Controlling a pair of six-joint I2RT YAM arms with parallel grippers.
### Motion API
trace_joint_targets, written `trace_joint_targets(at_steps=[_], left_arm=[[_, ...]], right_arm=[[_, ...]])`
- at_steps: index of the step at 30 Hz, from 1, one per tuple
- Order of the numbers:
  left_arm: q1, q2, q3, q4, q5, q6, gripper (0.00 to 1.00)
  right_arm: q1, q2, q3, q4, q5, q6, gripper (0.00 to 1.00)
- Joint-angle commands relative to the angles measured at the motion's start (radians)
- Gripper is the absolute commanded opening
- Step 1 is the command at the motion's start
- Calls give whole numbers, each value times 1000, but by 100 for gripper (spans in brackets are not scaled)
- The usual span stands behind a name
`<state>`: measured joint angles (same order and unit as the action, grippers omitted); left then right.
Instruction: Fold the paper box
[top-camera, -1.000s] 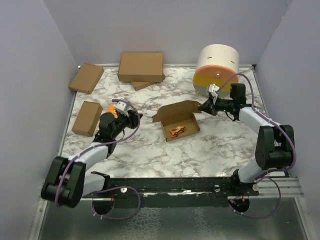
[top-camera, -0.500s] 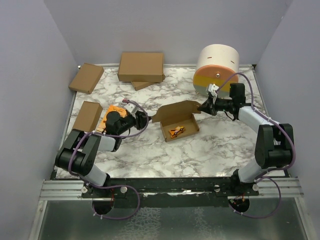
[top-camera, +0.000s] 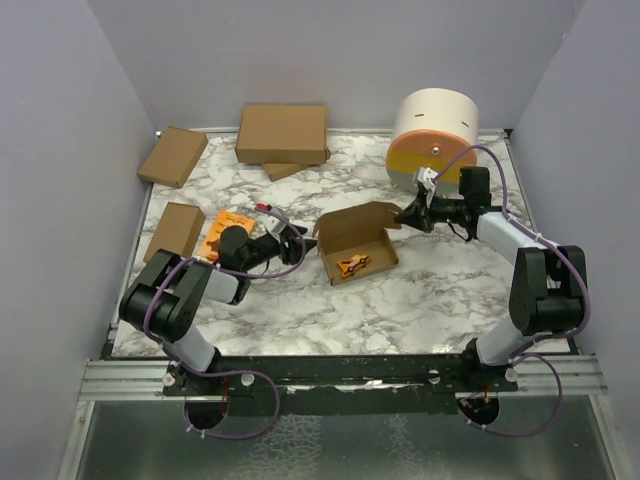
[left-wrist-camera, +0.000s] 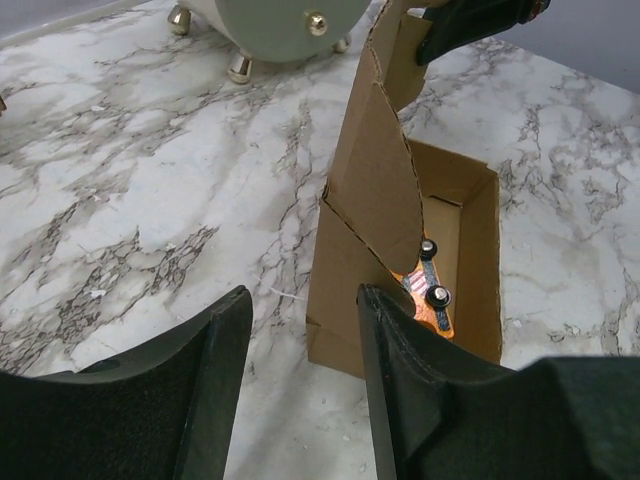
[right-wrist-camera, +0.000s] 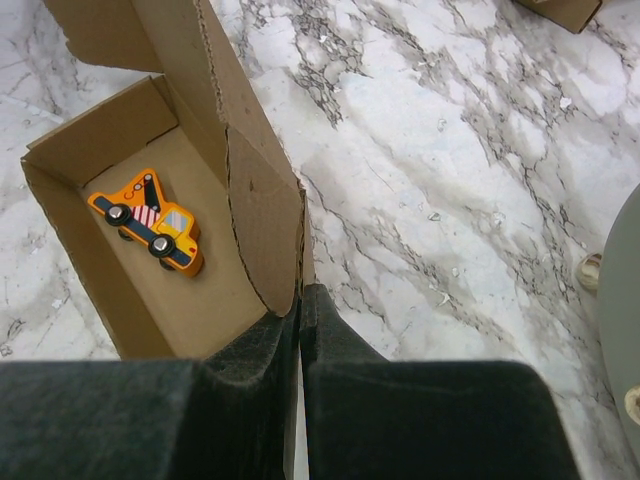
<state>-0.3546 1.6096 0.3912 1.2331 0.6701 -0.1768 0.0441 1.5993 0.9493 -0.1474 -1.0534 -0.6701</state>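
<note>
Right gripper (top-camera: 411, 214): clamped on the brown cardboard paper box (top-camera: 352, 243), keeping its lid raised.
Left gripper (left-wrist-camera: 305, 330): fingers apart beside the box, probably to press the lid.

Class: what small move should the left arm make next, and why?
Probably ease the open left gripper forward to the left end of the raised lid of the paper box. The right gripper pinches the lid's other end, and the toy truck lies inside.

light: bright, even, from above | shadows: soft, faint, inside the paper box (right-wrist-camera: 210, 300) | focus: top view sharp all over | wrist views: close black fingers (left-wrist-camera: 215, 400) look a bit fuzzy
</note>
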Motion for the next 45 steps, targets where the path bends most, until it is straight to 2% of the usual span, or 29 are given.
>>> trace_joint_targets(at_steps=[1,11,17,23,28,32,35,45], left_arm=[[-30,36,28,50,-27,5,51],[-61,138,56,205,-81,16,57],[-61,204,57,353,-51,27,55],[-60,324,69,539,3,-31,48],[-60,338,83,546,29,-40,45],[-56,317,73,547,11,-13,50],[-42,300,68,548,14,-7,51],[29,254,59,547,200,1,52]], right_arm=[[2,10,25,-6,-54,17,1],[2,10,22,-21,-94,1,1],[2,21,24,-43,-130,-20,1],[2,31,29,-58,-140,-34,1],[3,33,29,-61,-151,-39,1],[3,34,29,-65,-154,-46,1],[3,30,31,-76,-160,-60,1],[3,21,40,-120,-213,-116,1]])
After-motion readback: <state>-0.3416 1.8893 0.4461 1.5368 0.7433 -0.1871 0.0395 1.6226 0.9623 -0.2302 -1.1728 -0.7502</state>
